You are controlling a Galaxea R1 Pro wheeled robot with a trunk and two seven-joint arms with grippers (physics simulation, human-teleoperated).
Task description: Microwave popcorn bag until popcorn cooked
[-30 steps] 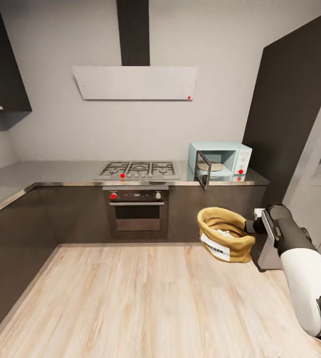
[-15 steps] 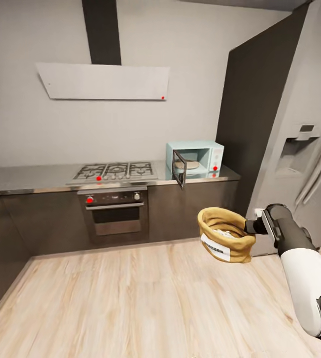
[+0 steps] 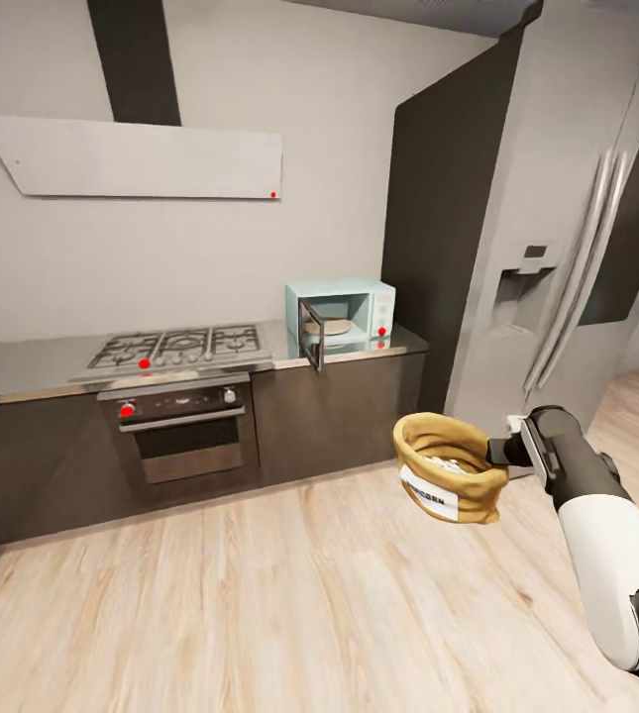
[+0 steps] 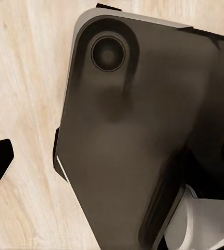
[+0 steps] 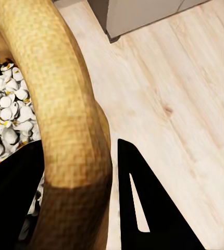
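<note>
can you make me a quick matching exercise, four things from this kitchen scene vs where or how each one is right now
Things:
1. popcorn bag
2. microwave
3. gas hob
4. popcorn

States or places:
a. set into the countertop, above the built-in oven
b. held up over the wood floor by the right gripper
c. white puffed pieces inside the sack
d. door standing open, at the countertop's end

Pairs: 1-b, 2-d, 3-a, 4-c

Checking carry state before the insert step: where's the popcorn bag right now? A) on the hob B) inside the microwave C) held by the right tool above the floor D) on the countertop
C: the popcorn bag hangs from the right tool over the wood floor, short of the open microwave.
</note>
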